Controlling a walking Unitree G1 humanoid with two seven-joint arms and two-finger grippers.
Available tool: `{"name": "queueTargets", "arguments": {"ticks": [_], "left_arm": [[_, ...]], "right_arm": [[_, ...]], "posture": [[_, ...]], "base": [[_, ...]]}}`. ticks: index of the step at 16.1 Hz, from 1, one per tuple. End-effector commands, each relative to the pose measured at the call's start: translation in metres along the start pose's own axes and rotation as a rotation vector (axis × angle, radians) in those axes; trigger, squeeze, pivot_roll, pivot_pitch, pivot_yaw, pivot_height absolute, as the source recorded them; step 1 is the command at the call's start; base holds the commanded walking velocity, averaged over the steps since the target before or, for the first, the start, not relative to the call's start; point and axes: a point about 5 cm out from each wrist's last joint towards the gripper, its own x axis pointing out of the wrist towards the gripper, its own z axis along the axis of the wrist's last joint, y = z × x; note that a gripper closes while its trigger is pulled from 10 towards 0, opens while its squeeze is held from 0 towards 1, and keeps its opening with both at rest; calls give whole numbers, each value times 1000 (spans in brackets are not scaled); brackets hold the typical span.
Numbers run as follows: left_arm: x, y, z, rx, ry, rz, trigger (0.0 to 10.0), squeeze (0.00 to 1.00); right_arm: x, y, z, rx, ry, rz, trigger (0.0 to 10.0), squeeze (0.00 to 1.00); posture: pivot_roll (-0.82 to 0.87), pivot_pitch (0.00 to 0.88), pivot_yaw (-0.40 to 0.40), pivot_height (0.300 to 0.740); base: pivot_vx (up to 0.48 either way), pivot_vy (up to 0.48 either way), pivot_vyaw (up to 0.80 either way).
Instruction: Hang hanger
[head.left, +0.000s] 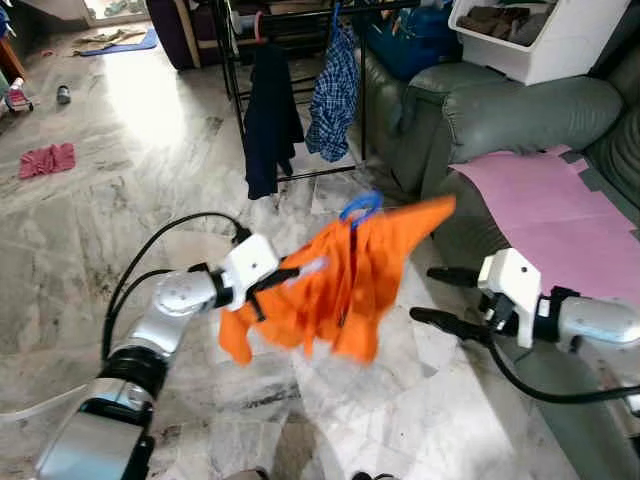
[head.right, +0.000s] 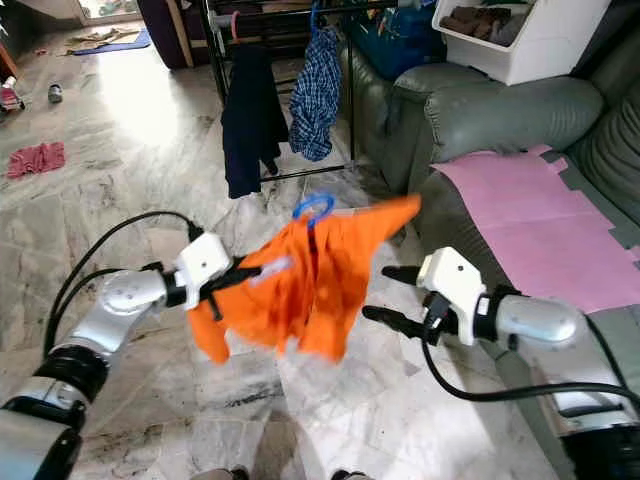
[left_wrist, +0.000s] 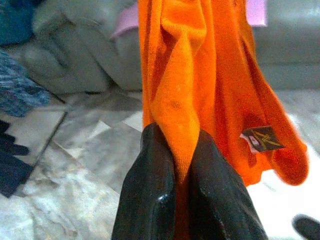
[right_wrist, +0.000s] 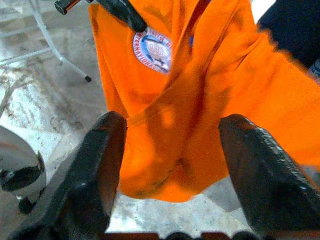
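Left end effector (left_wrist: 182, 150) pinches a fold of orange shirt (left_wrist: 215, 75) above marble floor (left_wrist: 65, 180).

Shirt (head.left: 340, 280) between grippers, rack (head.left: 300, 60) behind

Round badge (right_wrist: 152, 50) on orange shirt (right_wrist: 200, 100): text unreadable.

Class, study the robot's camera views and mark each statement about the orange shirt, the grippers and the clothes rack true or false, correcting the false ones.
1. The left gripper is shut on the orange shirt. True.
2. The right gripper is clamped on the shirt. False: it is open, beside the shirt.
3. A blue hanger hook sticks up above the shirt. True.
4. The shirt already hangs on the clothes rack. False: it is held in the air, short of the rack.
5. A pink sheet lies on the sofa. True.
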Motion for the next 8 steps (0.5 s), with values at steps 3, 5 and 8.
{"name": "queueTargets", "arguments": {"ticks": [3,5,8], "left_arm": [[-1,-4,11,92,-56,-147,0,0],[1,-10,14,94,-96,-196,0,0],[2,-18,16,107,-132,-262,0,0]], "right_arm": [[-12,-11,3,-82,36,21,10000,1000],[-16,-20,-1,-98,57,-8,10000,1000],[-16,-21,-6,-100,81,29,10000,114]], "posture": [[-88,109,-7,740],[-89,106,-10,740],[-87,102,-12,740]], "base": [[0,0,0],[0,0,0],[0,0,0]]}}
